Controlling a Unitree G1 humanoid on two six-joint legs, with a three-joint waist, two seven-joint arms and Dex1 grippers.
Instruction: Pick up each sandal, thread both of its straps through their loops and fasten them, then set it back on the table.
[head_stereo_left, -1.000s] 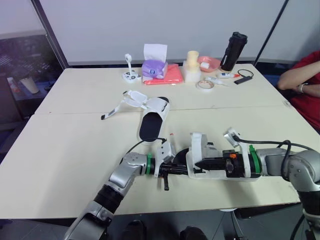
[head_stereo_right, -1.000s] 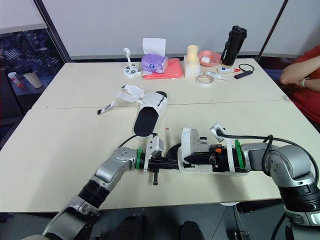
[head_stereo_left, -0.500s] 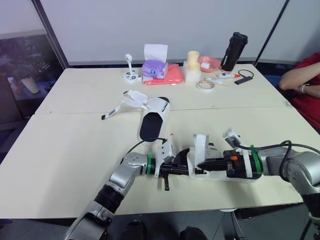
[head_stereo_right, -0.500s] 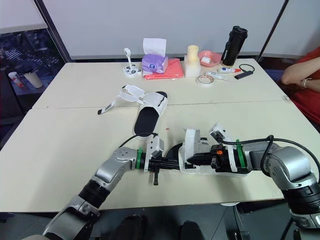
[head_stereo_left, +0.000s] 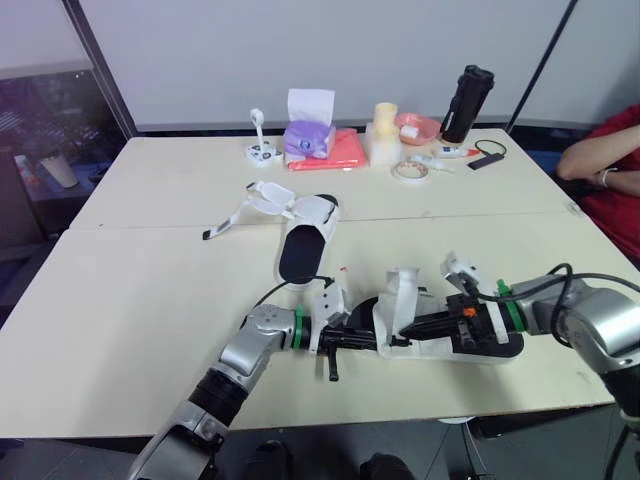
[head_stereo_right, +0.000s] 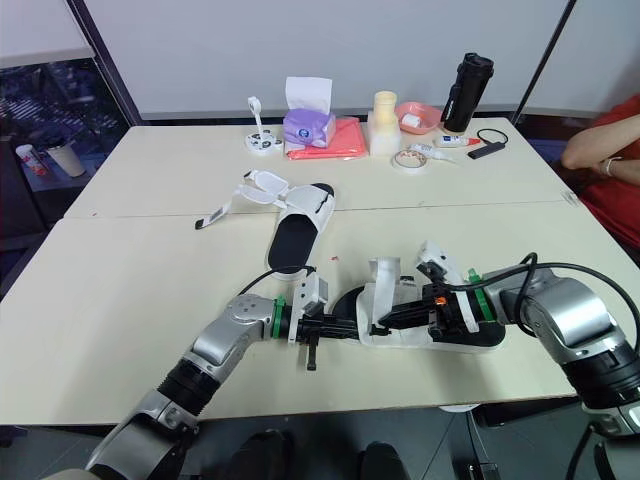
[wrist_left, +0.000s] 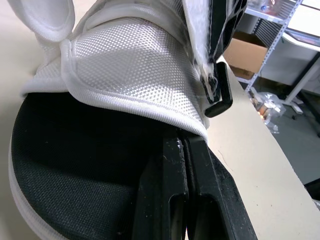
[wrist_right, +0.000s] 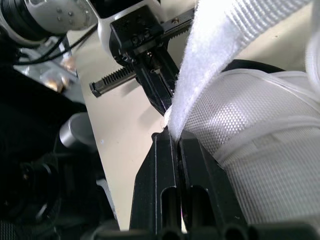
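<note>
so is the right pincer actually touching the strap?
Touching. The right wrist view shows the right pincer shut on the white strap, with the strap's end pinched between its two fingers.

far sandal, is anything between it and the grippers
Nothing visible stands in the way: open table lies between the far sandal and the left gripper and right gripper, both shut on the near sandal.

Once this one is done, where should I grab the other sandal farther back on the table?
Probably its near sole end, approached from the robot's side: the sandal lies flat with its black footbed bare there, while the unfastened straps splay off the far end toward the left.
</note>
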